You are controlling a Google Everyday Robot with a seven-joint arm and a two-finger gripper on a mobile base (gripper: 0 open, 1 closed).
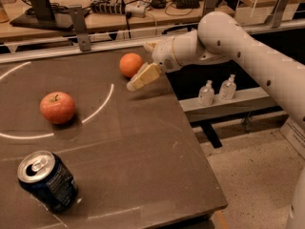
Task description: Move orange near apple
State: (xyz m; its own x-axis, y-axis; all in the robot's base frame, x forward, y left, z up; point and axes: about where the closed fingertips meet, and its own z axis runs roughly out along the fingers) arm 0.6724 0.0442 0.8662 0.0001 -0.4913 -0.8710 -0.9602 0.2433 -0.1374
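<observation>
Station: one-arm unit at the desk.

Finding 1. The orange lies at the far side of the desk, right of centre, resting on the surface. The apple sits to the left and nearer, well apart from the orange, inside a white arc marked on the desk.

Finding 2. The pincer reaches in from the right and is just beside the orange on its right flank. It is released and grasps nothing; one tan finger slants down past the near side of the fruit, and whether it touches cannot be determined.

Finding 3. A drinks can stands at the near left, clear of the line between the two fruits.

Assessment. The step in hand appears to be the approach to the orange; no carry has begun. The next move calls for bringing the jaws around the fruit, closing firmly on its round skin, then travelling left and nearer toward the apple without nudging it.
</observation>
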